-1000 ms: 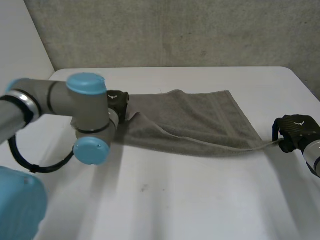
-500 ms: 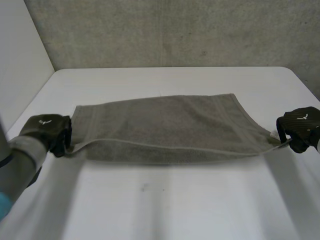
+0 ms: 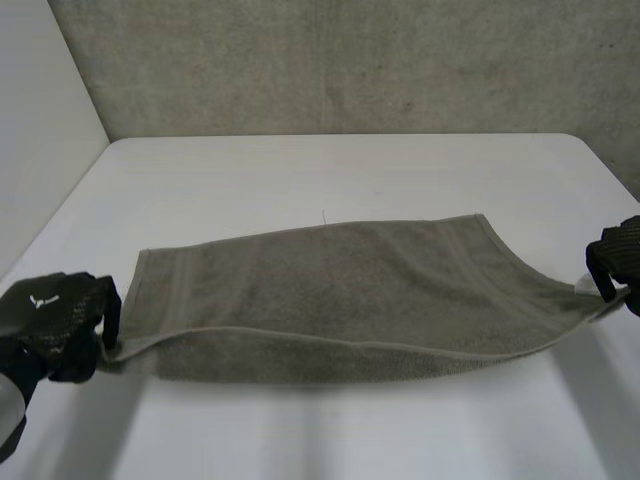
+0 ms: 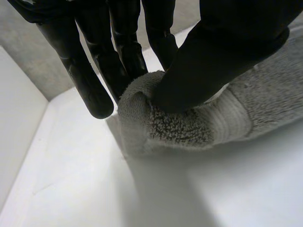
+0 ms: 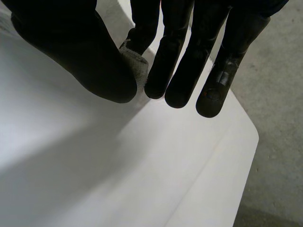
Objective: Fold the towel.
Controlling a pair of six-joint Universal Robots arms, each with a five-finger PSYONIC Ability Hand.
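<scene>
Between my 2 hands, the grey towel (image 3: pixel 330 290) stretches across the white table (image 3: pixel 330 170). My left hand (image 3: pixel 55 320) pinches a near corner between thumb and fingers; my right hand (image 3: pixel 620 262) pinches the opposite corner the same way.

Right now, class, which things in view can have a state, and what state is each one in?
towel: stretched between both robot hands, near edge lifted off the table.
left robot hand: shut, thumb and fingers pinching one towel corner.
right robot hand: shut, pinching the opposite corner.
</scene>
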